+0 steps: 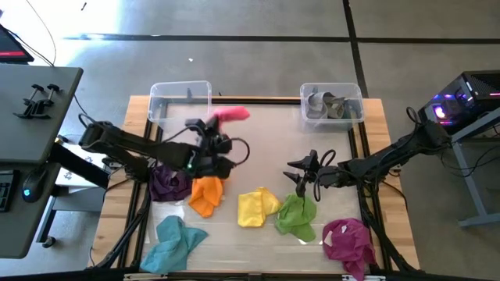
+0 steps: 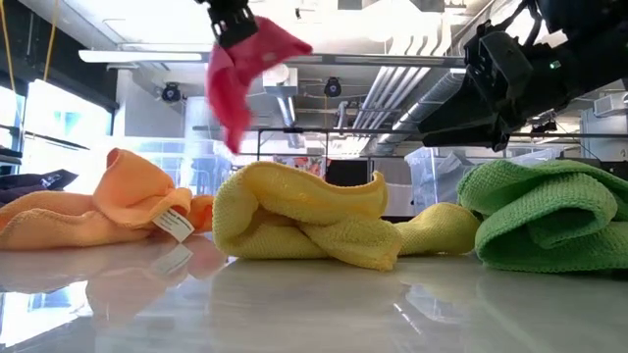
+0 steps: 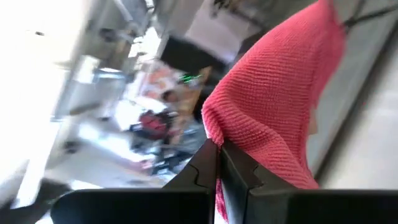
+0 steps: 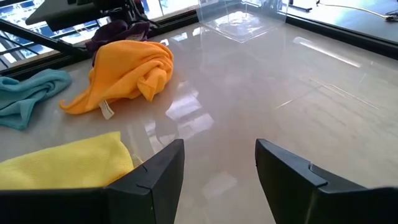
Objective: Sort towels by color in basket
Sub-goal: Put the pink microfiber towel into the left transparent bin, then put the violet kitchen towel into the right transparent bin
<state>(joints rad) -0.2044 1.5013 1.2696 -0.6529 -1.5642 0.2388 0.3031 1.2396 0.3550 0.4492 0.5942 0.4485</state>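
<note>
Left gripper (image 3: 219, 163) fingers pinching pink towel (image 1: 231, 114) aloft; right gripper (image 4: 219, 180) fingers spread, low over table (image 4: 261, 81).

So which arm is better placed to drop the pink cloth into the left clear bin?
Left: its pincer is shut on the pink cloth, lifted beside the left clear bin. The right pincer is open near the lime cloth.

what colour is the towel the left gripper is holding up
Pink, leaning to a reddish pink. The towel shows best in the left wrist view, pinched in the left gripper.
</note>
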